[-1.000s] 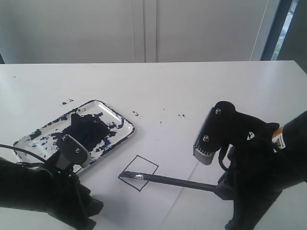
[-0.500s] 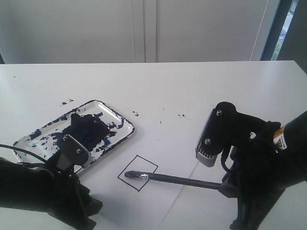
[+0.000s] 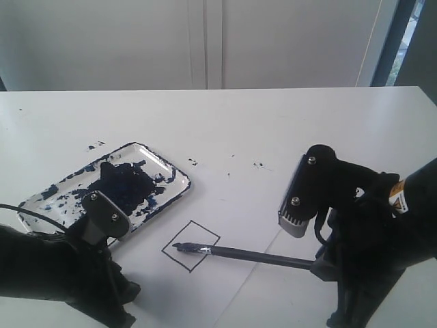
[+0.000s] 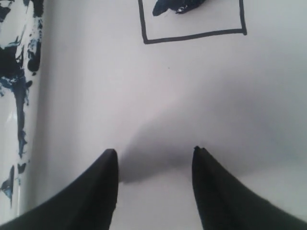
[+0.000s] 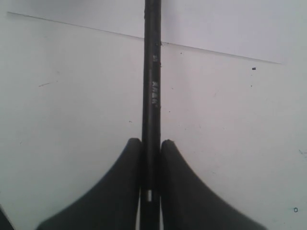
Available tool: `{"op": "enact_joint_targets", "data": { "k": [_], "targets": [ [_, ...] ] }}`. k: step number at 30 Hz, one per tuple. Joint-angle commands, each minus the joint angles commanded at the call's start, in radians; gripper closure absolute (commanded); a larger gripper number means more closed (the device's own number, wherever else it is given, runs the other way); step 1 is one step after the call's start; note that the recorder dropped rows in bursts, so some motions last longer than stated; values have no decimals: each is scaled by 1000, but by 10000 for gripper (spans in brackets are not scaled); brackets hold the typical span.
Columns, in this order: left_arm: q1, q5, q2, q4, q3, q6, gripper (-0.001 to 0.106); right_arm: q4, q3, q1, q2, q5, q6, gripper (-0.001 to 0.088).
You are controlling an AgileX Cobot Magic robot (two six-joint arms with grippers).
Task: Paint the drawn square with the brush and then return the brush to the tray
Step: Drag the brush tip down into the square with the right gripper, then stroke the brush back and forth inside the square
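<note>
In the last second the brush (image 3: 252, 255) tip has drawn back a little to the right, from the left corner of the drawn square (image 3: 190, 246) to inside it. My right pincer (image 5: 151, 143) is clenched on the handle, which runs straight ahead, with the bristles down inside the black outline. The tray (image 3: 179, 176) holds only smeared paint and lies beyond the square. It is nearer my left pincer (image 4: 153, 155), which is shut and empty.
</note>
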Motion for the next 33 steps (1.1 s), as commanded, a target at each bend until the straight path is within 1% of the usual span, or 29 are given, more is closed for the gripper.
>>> {"op": "enact_joint_targets", "data": {
  "k": [5, 12, 18, 23, 27, 33],
  "targets": [
    [0, 0, 0, 0, 0, 0, 520, 5, 0, 0, 0, -2, 0, 868],
    [0, 8, 0, 0, -2, 0, 520, 68, 0, 0, 0, -2, -54, 868],
    [0, 8, 0, 0, -2, 0, 520, 68, 0, 0, 2, -16, -58, 868],
    [0, 8, 0, 0, -2, 0, 520, 68, 0, 0, 49, -27, -58, 868],
    [0, 10, 0, 0, -2, 0, 520, 64, 0, 0, 51, -39, -58, 868],
    [0, 10, 0, 0, -2, 0, 520, 12, 0, 0, 51, -51, -46, 868]
  ]
}}
